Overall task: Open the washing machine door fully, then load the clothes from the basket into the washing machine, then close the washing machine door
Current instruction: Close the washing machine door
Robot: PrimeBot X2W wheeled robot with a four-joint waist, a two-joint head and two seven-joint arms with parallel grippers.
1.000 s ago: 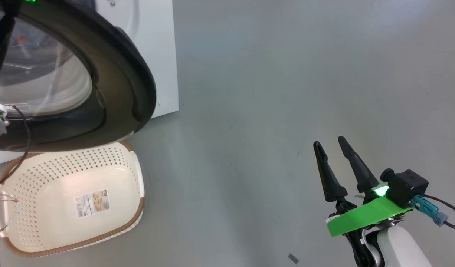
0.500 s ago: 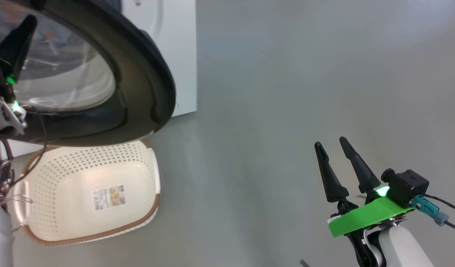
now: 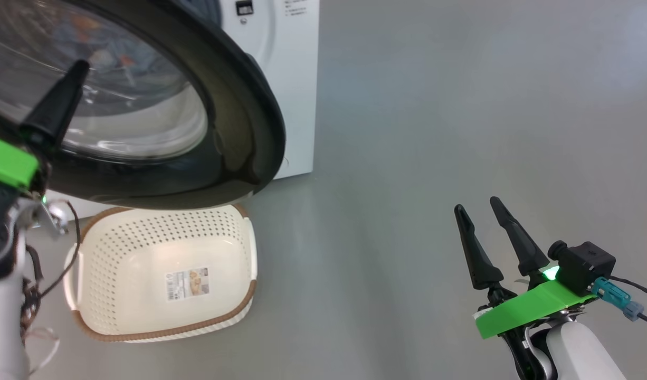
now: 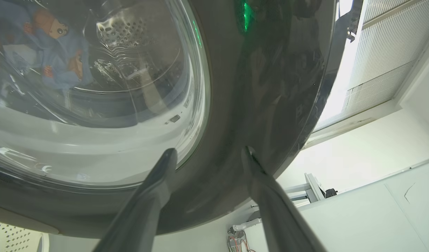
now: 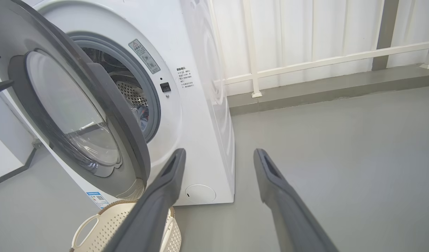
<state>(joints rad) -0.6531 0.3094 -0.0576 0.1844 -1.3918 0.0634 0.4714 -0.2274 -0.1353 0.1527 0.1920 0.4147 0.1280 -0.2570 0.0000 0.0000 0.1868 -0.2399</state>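
Clothes [image 4: 60,59] lie in the drum [image 4: 130,31], basket [image 3: 160,333] on the floor [image 3: 408,132] beneath the ajar washing machine door [image 3: 239,121]; the open, empty left gripper [image 4: 209,150] may skid off that glossy door, leaving it unlatched; right gripper [image 3: 476,204] open.

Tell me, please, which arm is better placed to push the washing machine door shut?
Left: the left gripper, open, points at the washing machine door up close, whereas the right gripper hovers over the floor, away from it.

One washing machine [image 5: 174,115], one door [image 3: 239,121], one basket [image 3: 160,237]; clothes [image 4: 65,56] uncountable.
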